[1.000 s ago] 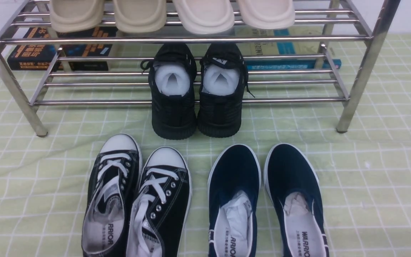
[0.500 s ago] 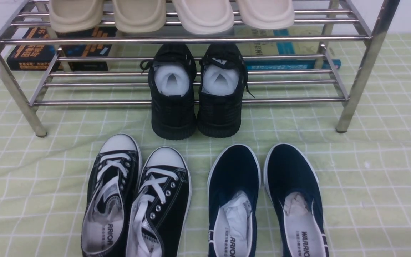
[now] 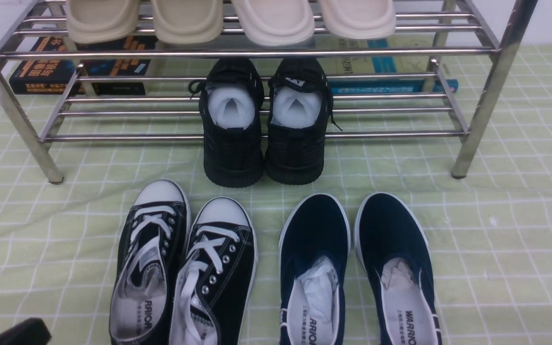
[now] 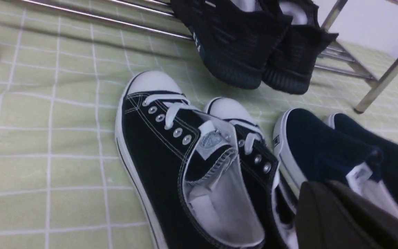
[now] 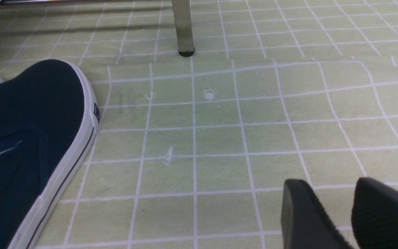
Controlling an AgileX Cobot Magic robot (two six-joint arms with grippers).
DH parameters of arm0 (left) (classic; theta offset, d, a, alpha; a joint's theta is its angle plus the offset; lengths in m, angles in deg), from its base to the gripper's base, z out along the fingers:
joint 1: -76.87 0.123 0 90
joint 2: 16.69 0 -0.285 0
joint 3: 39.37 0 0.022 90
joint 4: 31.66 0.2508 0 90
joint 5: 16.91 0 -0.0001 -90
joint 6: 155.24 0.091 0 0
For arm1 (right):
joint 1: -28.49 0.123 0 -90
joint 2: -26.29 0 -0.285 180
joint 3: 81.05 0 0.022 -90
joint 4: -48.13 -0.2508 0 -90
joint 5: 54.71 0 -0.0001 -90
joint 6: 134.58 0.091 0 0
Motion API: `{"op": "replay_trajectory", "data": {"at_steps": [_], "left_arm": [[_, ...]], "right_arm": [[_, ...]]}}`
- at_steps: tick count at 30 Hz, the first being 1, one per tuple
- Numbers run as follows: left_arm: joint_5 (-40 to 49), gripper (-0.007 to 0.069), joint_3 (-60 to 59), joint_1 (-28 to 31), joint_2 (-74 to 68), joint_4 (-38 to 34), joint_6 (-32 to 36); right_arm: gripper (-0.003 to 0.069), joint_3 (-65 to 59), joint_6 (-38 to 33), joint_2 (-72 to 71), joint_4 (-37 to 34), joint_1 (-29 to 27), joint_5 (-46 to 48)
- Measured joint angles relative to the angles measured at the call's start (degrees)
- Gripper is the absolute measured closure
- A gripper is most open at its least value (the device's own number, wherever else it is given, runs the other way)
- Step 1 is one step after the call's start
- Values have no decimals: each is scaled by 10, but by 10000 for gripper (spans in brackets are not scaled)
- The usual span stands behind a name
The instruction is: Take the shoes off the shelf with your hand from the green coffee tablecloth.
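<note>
Black canvas shoes (image 3: 185, 268) lie on the green tablecloth (image 3: 496, 239), near its front edge. Left end effector (image 4: 327, 207) pressed together, empty; right end effector (image 5: 327, 211) slightly spread, empty.

Left hand (image 3: 17, 333) closed, right hand (image 5: 337, 211) slightly parted.

Cut-offs and blur, all views

Front: sneakers (image 3: 185, 268) and slip-ons (image 3: 357, 273) lose their heels at the lower edge; slippers (image 3: 230, 19) cropped at top; books (image 3: 79, 64) partly behind shelf (image 3: 237, 52) bars; left gripper (image 3: 19, 333) only a dark corner. Left wrist: fingers (image 4: 340, 218) blurred, gap unreadable. Right wrist: right gripper (image 5: 337, 214) tips only, slip-on cut off.
</note>
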Motion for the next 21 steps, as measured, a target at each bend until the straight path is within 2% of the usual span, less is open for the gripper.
{"op": "replay_trajectory", "data": {"at_steps": [6, 15, 21], "left_arm": [[-28, 598, -72, 24, 0, -27, 51], [-40, 589, -97, 159, 0, -53, 151], [-36, 587, -97, 197, 0, -43, 165]], "right_arm": [[418, 0, 0, 0, 0, 0, 0], [418, 0, 0, 0, 0, 0, 0], [418, 0, 0, 0, 0, 0, 0]]}}
